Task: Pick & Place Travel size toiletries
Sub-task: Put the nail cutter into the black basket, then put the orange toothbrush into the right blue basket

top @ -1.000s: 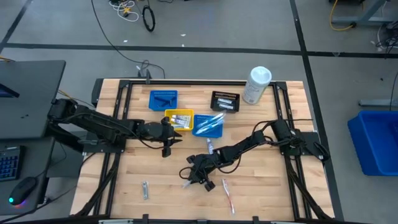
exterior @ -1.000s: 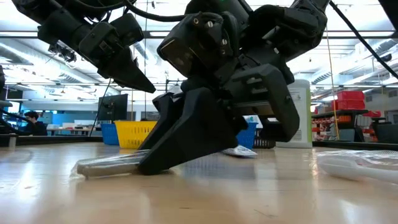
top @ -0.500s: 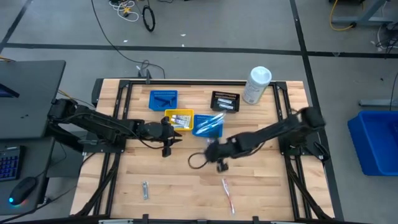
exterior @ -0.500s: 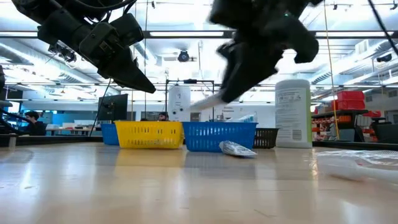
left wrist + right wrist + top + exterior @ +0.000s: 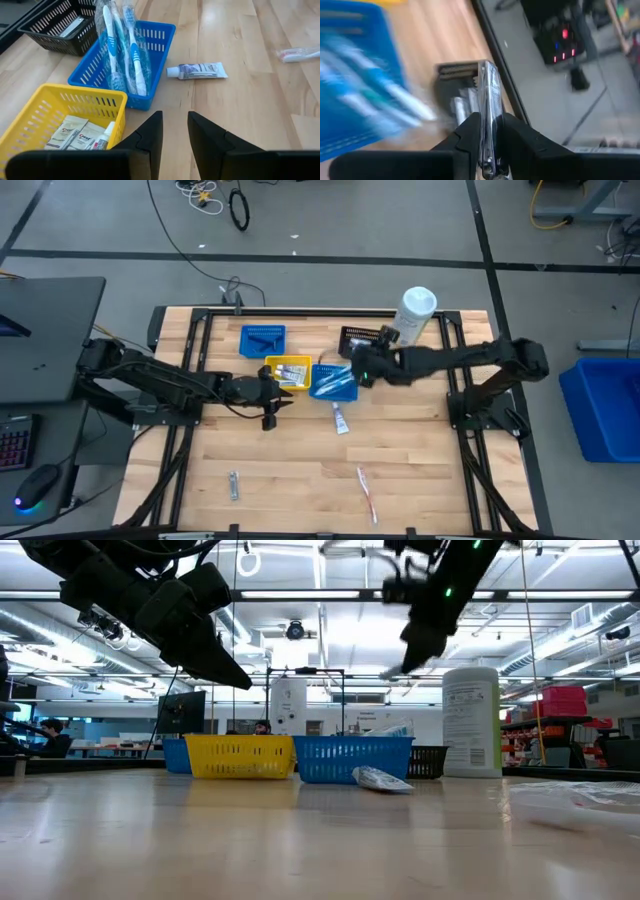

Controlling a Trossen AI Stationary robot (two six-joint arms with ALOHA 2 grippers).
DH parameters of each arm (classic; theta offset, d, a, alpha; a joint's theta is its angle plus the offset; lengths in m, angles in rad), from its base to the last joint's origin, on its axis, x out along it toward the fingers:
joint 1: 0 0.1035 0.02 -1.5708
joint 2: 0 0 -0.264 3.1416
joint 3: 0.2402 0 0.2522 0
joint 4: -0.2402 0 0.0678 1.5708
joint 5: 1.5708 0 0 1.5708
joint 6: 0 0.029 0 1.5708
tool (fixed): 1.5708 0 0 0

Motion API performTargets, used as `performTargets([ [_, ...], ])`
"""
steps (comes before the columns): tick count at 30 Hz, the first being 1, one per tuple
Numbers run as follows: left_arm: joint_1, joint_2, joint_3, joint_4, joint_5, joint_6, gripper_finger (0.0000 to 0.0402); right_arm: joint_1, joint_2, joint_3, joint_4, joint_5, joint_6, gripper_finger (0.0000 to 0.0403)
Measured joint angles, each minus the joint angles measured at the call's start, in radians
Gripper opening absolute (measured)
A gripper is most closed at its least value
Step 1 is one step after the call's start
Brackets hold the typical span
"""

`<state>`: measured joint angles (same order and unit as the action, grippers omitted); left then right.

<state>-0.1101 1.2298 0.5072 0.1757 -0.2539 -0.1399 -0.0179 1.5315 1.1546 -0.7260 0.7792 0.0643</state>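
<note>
My right gripper point(image 5: 360, 370) hovers between the black bin point(image 5: 362, 343) and the blue bin point(image 5: 335, 382) of toothbrushes, shut on a slim silvery packet point(image 5: 487, 95). My left gripper point(image 5: 175, 135) hangs above the table beside the yellow bin point(image 5: 60, 125), its fingers slightly apart with nothing between them. A white mini tube point(image 5: 340, 418) lies flat on the wood before the blue bin. A red-and-white toothbrush packet point(image 5: 367, 492) and a small dark packet point(image 5: 233, 485) lie near the front edge. My right gripper pinches the silvery packet between its two fingers at the packet's near end point(image 5: 489, 137). The packet sticks out ahead along the fingers, its free end point(image 5: 486, 67) over the black bin point(image 5: 457, 82). The fingers slant down from the table's right side. The packet is lifted clear.
A second blue bin point(image 5: 263, 340) stands at the far left of the bin row. A tall white canister point(image 5: 413, 315) stands at the far right edge, close to my right arm. Bare wood spans the table's middle and front.
My right gripper has risen off the table's front middle with the silvery packet. It has swung toward the far edge to the black bin, turning its wrist. The packet, lying on the wood before, is now lifted clear.
</note>
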Motion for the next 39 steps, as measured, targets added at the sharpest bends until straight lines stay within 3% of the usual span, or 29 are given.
performTargets([
  [6, 0.000, 0.000, 0.000, -0.001, 0.000, -0.008, 0.0098, -0.201, 0.008, -0.119, 0.220, -0.152, -0.095, 0.0071],
  [8, 0.000, 0.000, 0.000, -0.001, 0.003, -0.012, 0.0098, -0.247, 0.008, -0.155, 0.295, -0.159, -0.138, 0.0071],
  [14, 0.000, 0.000, 0.000, -0.002, 0.004, -0.014, 0.0098, -0.345, 0.008, -0.239, 0.439, -0.342, -0.181, 0.0080],
  [26, 0.000, 0.000, 0.000, -0.001, 0.004, -0.014, 0.0098, -0.377, 0.008, -0.351, 0.584, -0.334, -0.162, 0.0126],
  [33, 0.000, 0.000, 0.000, -0.001, 0.004, -0.016, 0.0098, -0.363, 0.005, -0.343, 0.591, -0.320, -0.158, 0.0172],
  [39, 0.000, 0.000, 0.000, -0.001, 0.004, -0.040, 0.0098, -0.287, 0.005, -0.250, 0.522, -0.283, -0.110, 0.0200],
])
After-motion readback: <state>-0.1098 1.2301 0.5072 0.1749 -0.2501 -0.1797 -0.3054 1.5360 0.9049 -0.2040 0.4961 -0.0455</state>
